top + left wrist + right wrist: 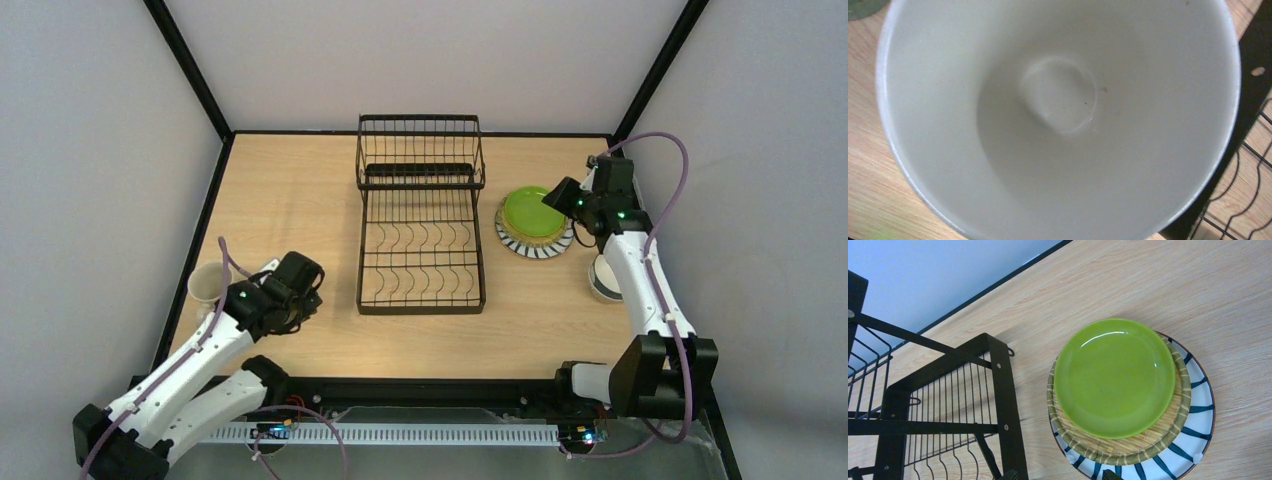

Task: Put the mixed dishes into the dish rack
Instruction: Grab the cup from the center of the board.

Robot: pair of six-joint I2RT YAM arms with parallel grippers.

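Right tool [562, 195] spread wide, empty, poised over lime green round plate [1114, 377] topping tan woven plate [1143, 442] and blue-striped white plate [1200, 420]; black wire dish rack [420, 230] to its left. Left tool [298, 285] at white ceramic mug [1058, 125], looking into open mouth; mug gripped.

White left arm [195, 355] and right arm [640, 275], black joints [660, 368], purple cables [686, 178].

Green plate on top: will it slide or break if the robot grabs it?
The green plate shows shiny glare, so probably slippery. It looks stiff, maybe breakable if dropped. Resting in the tan plate, a push would likely stop at that raised rim.
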